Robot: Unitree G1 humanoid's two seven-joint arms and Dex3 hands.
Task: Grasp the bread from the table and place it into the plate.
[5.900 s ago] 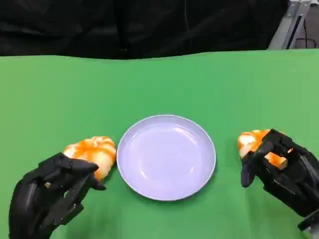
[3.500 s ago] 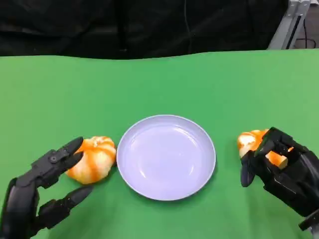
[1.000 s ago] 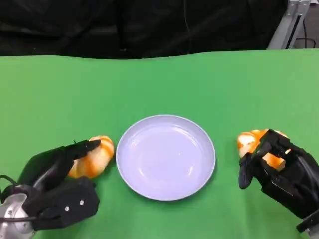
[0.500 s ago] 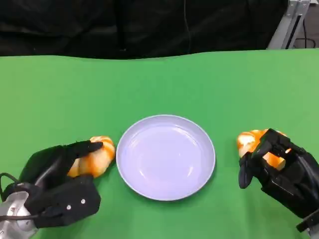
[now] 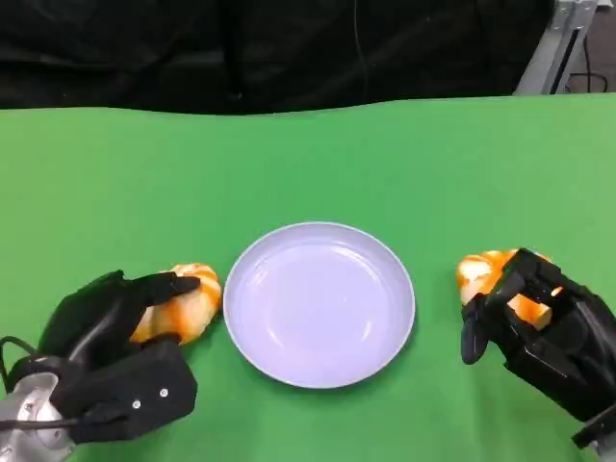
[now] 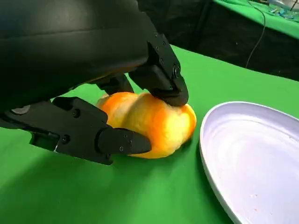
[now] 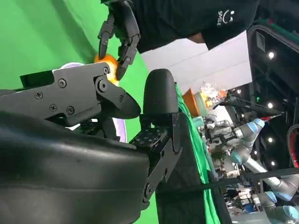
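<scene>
Taking the plate [image 5: 319, 304] at the middle of the green table [image 5: 308, 164] as the landmark, the left hand [image 5: 111, 361] sits to the plate's left, nearer the robot, with its fingers [image 5: 168, 286] laid over the top of the left bread [image 5: 183, 304]. That bun, orange and cream in colour, lies on the cloth just beside the plate's left rim, not on it. In the left wrist view the hand is closing around the bun: one finger presses down on its top and another lies along its near side low by the cloth, so the bread sits between them, resting on the table, with the plate's rim close by. To the plate's right, a little apart from its rim, lies the right bread [image 5: 484, 272], also on the cloth. The right hand [image 5: 544, 332] curls over it from the robot's side, its fingers [image 5: 493, 306] bent in the air above the bun and covering most of it. They neither grip it nor rest against it.
</scene>
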